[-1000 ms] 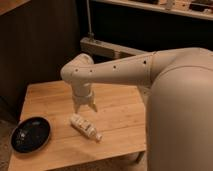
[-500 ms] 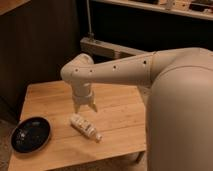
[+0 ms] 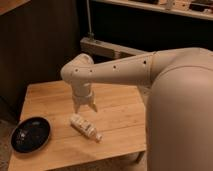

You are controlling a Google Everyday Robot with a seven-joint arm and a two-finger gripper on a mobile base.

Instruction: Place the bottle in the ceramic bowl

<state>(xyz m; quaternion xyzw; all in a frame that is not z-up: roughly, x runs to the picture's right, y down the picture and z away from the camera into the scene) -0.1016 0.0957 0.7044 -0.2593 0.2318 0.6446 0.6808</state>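
1. The ceramic bowl (image 3: 31, 134) sits at the near left corner of the wooden table (image 3: 122, 117); its glossy black inside shows only faint speckles.
2. The bottle (image 3: 85, 127) lies on its side mid-table, well apart from the bowl, cap toward the near right.
3. The gripper (image 3: 85, 106) hangs well above the bottle, fingers spread, grasping nothing.
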